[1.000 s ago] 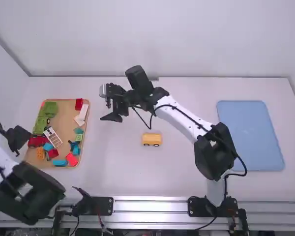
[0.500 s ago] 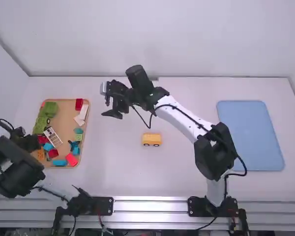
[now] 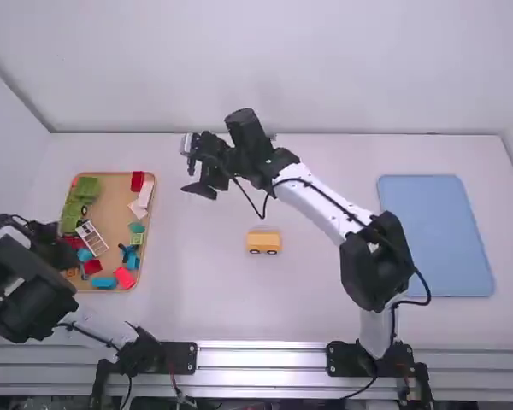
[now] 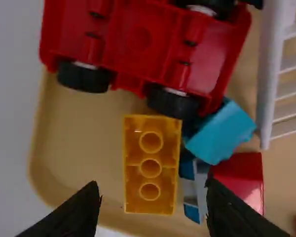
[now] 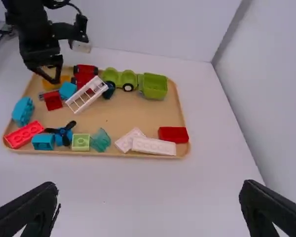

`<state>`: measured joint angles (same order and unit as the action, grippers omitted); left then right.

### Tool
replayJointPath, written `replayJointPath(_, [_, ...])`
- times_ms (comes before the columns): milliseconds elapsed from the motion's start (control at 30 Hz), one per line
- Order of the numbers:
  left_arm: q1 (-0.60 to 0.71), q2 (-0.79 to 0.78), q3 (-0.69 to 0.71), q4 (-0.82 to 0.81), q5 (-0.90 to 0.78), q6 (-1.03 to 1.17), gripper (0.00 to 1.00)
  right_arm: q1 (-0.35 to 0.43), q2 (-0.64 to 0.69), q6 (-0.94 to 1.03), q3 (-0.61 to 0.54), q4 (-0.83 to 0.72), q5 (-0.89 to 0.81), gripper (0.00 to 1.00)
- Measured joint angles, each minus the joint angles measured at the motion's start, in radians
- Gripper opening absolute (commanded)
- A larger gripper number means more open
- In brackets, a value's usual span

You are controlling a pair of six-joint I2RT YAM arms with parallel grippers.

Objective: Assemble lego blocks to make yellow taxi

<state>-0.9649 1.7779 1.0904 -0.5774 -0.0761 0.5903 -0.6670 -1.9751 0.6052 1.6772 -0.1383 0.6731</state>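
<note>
In the high view, my left gripper (image 3: 58,243) is over the tray's left side. The left wrist view has a yellow-orange brick (image 4: 150,164), hollow side up, lying in the tray between the spread fingers of my left gripper (image 4: 150,197), which holds nothing. A red wheeled base (image 4: 138,44) lies upside down beside the brick. Out on the table, a yellow block on wheels (image 3: 263,243) stands by itself. My right gripper (image 3: 197,175) hangs over the table to the right of the tray; in the right wrist view the right gripper (image 5: 149,207) is open and holds nothing.
The wooden tray (image 5: 148,116) also holds green vehicle parts (image 5: 154,85), a white ladder piece (image 5: 87,94), white plates (image 5: 154,146), a red brick (image 5: 173,134) and several blue and red pieces. A blue mat (image 3: 436,235) lies at the table's right.
My left arm has swung in from the left edge, bringing its gripper over the tray's left side, above the orange brick. The right gripper has shifted slightly right.
</note>
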Motion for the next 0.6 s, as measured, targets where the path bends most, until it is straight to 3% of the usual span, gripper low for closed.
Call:
replayJointPath(67, [0.000, 0.000, -0.004, 0.005, -0.010, 0.010, 0.67, 0.005, 0.000, -0.014, 0.000, 0.000, 0.000, 0.98])
replayJointPath(600, [0.000, 0.000, -0.075, 0.079, 0.025, 0.066, 0.57, 0.026, 0.000, -0.050, 0.000, 0.006, -0.003, 0.99])
